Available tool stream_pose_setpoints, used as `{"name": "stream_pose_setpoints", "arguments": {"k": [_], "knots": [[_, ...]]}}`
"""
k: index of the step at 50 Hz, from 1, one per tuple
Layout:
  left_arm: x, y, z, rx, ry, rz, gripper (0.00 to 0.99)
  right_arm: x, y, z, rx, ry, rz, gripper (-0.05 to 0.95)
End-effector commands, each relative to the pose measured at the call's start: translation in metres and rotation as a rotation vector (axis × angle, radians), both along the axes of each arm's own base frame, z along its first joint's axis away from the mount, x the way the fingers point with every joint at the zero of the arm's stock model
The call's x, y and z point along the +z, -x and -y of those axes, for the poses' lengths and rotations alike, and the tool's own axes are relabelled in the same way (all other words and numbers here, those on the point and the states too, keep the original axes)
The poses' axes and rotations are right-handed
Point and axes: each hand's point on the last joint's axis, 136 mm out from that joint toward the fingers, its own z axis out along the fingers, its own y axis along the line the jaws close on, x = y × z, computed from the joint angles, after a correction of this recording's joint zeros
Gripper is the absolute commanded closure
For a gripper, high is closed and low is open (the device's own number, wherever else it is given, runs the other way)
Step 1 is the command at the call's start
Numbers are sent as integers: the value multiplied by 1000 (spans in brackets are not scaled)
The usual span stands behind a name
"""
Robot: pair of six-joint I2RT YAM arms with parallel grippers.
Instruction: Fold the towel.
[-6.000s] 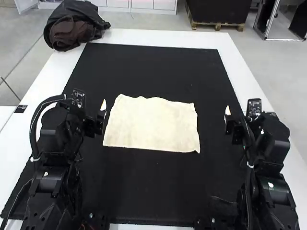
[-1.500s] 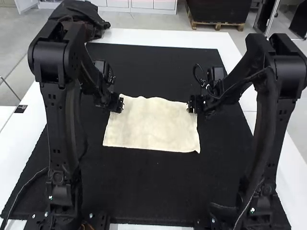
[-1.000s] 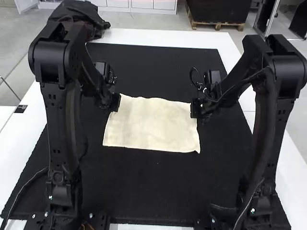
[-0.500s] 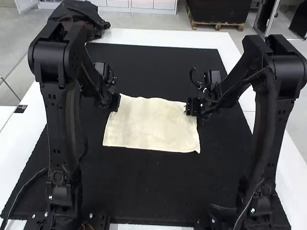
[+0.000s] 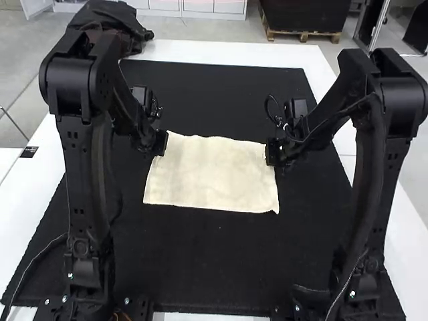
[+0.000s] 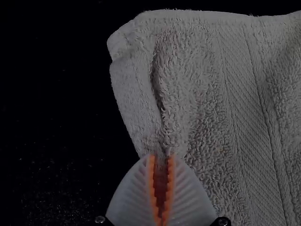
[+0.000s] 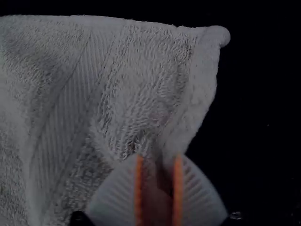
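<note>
The cream towel (image 5: 210,177) lies spread on the black mat, with a slightly wavy far edge. At its left side by the far corner is my left gripper (image 5: 161,143); my right gripper (image 5: 270,152) is at the right side near the other far corner. In the left wrist view, my left gripper (image 6: 161,159) is shut on a pinched ridge of the towel (image 6: 197,89). The right wrist view has my right gripper (image 7: 158,159) closing on a thicker bunched fold near the edge of the towel (image 7: 141,80).
The black mat (image 5: 194,261) extends around the towel on every side. White table edges (image 5: 234,52) border it. A dark bag or jacket (image 5: 134,33) lies at the far left corner of the table.
From beside the towel, both arms have extended forward to its far corners. The left gripper has shut; the right opened half a second ago and is closing again. The towel lies nearly unchanged.
</note>
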Motion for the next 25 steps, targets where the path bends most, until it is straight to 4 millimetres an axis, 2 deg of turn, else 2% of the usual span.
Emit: {"name": "stream_pose_setpoints", "arguments": {"k": [1, 9, 19, 25], "knots": [[-13, 6, -5, 4, 2, -35, 969, 7, 1, -2, 3, -32, 8, 923], [-4, 0, -11, 18, 5, -8, 969, 11, -5, 6, -24, -40, 18, 923], [21, -14, -15, 30, 19, 46, 969, 39, -20, 13, -48, -53, 86, 923], [25, -15, -14, 26, 24, 36, 969, 54, -23, 14, -49, -58, 119, 923]]}}
